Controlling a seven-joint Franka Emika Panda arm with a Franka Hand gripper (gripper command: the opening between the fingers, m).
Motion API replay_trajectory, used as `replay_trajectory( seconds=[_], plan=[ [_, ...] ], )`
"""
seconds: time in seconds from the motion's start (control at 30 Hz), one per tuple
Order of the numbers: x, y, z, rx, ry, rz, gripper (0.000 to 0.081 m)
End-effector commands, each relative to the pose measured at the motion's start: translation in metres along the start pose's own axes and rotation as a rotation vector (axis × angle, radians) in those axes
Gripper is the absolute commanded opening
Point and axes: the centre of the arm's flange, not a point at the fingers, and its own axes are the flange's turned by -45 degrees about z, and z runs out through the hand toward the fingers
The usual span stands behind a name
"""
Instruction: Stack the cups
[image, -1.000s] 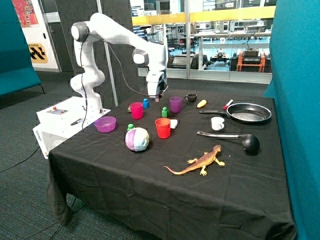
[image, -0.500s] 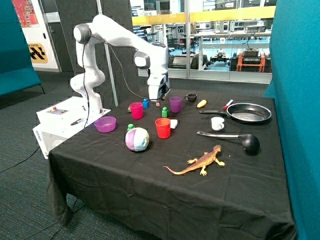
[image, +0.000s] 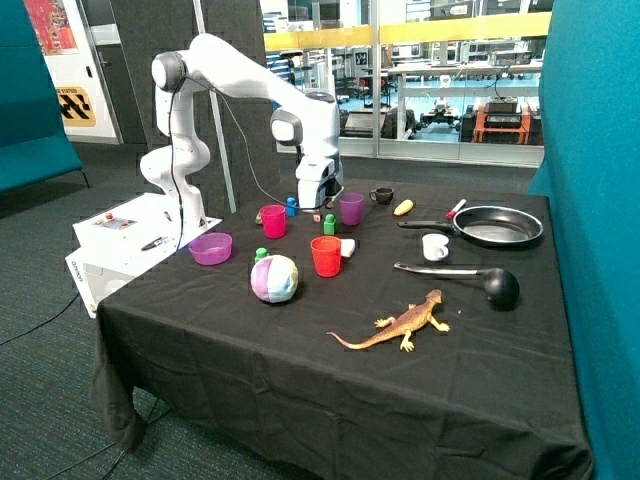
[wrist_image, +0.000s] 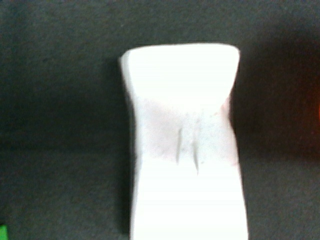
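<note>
Three cups stand apart and upright on the black tablecloth in the outside view: the red cup (image: 326, 256) nearest the front, the magenta cup (image: 273, 221) behind it toward the robot base, and the purple cup (image: 351, 209) at the back. My gripper (image: 320, 207) hangs low over the cloth between the magenta and purple cups and holds none of them. In the wrist view a blurred white shape (wrist_image: 184, 145) fills the middle over black cloth, with a red glow (wrist_image: 317, 115) at one edge.
A purple bowl (image: 211, 248), a pastel ball (image: 274, 278), small green (image: 329, 224) and blue (image: 291, 207) pieces and a white block (image: 347, 247) lie near the cups. A black mug (image: 383, 196), white mug (image: 435, 246), pan (image: 497, 226), ladle (image: 500, 286) and toy lizard (image: 400, 324) lie beyond.
The arm has moved a little toward the front, between the magenta and purple cups, and dropped lower toward the cloth. The cups have not moved.
</note>
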Motion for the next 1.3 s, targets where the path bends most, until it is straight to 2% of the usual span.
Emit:
replay_trajectory(
  seconds=[0.0,0.53,1.27],
  plan=[
    [0.012,0.013,0.0,0.0008,-0.0013,0.015,0.051],
    [0.024,0.039,0.006,0.0007,-0.0013,0.037,0.0467],
    [0.034,0.041,0.041,0.0008,-0.0013,0.012,0.0449]
  ],
)
